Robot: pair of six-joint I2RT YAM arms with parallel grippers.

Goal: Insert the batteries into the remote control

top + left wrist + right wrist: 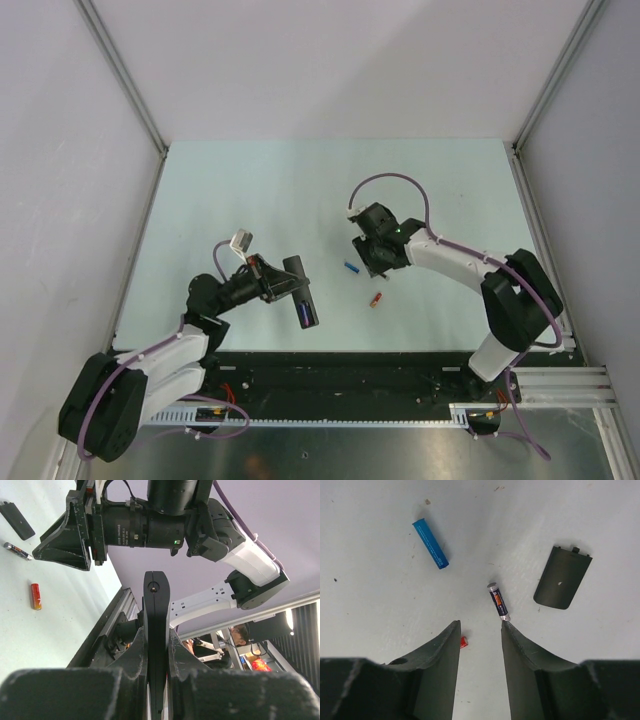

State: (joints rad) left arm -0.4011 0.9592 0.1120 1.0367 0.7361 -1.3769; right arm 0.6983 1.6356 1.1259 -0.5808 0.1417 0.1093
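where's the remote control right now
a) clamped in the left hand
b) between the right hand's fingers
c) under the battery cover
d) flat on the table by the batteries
a: the left hand is shut on the remote control, while the right hand is open and holds nothing.

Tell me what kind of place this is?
Probably a robot lab's test booth: a left arm and a right arm are bolted at the edge of a pale table, plain white walls box it in, and small batteries lie loose on it.
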